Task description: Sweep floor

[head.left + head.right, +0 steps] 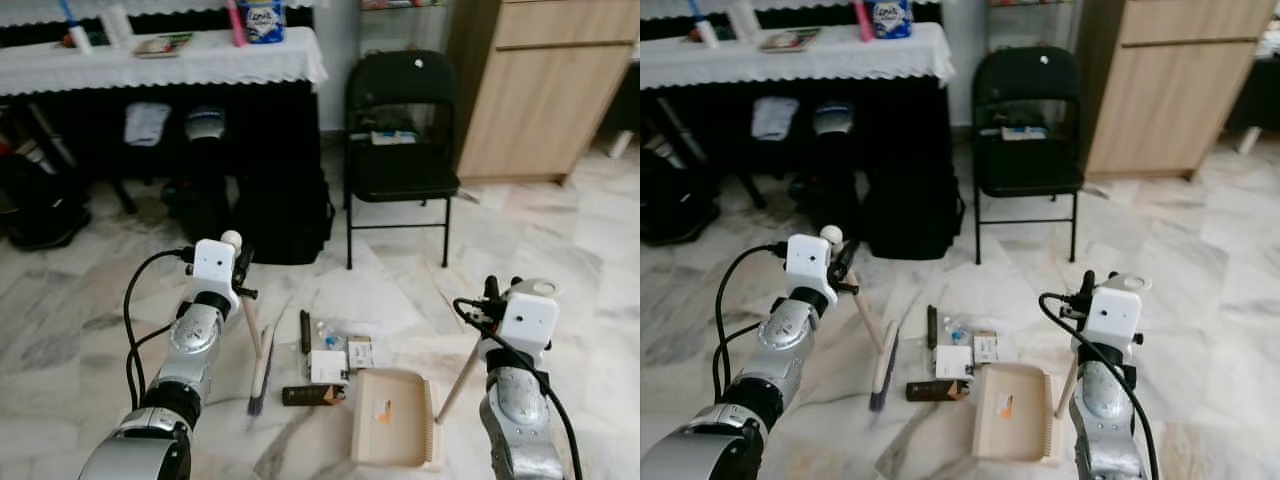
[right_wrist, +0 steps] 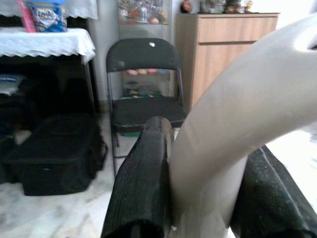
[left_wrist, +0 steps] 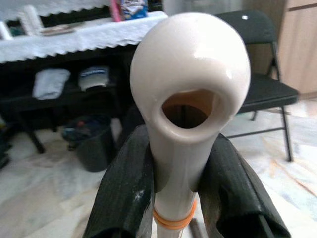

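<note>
My left gripper [image 1: 240,264] is shut on the top of a broom handle [image 3: 188,99], a cream knob with a hole above black fingers [image 3: 124,193]. The broom's dark bristles [image 1: 258,385] rest on the marble floor. Shut on a pale handle [image 2: 237,124], my right gripper [image 1: 490,300] holds a thin stick that runs down to a beige dustpan [image 1: 400,445] lying flat on the floor. An orange sticker is on the pan. Between broom and pan lies litter: a dark stick [image 1: 305,330], a white box [image 1: 327,365], a small carton [image 1: 360,352] and a brown packet [image 1: 312,395].
A black folding chair [image 1: 400,150] stands straight ahead, with a wooden cabinet [image 1: 545,90] to its right. A table under a white cloth [image 1: 160,60] fills the back left, with a black bag [image 1: 285,215] and bins beneath it. Marble floor stretches to the right.
</note>
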